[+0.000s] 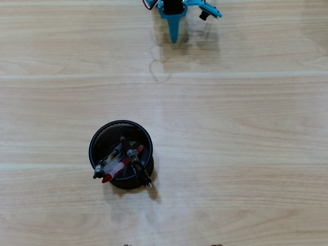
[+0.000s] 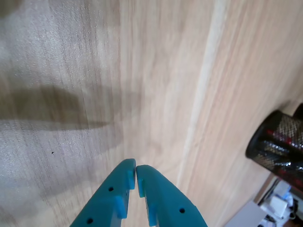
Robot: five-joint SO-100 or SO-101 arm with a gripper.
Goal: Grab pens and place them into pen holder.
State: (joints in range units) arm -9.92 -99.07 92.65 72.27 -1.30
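A round black mesh pen holder (image 1: 121, 154) stands on a pale wooden table (image 1: 246, 128), left of centre in the overhead view, with the pens (image 1: 121, 163) leaning together inside it, their ends poking over the lower rim. The teal gripper (image 2: 136, 169) sits well apart at the top edge, its fingertips closed together on nothing. The wrist view shows the holder at far right.

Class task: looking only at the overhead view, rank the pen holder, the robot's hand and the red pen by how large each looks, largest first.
1. The pen holder, clearly the largest.
2. The hand, though the top edge cuts it off and it may sit nearer the camera, so this is unsure.
3. The red pen, a thin sliver partly hidden among the other pens.
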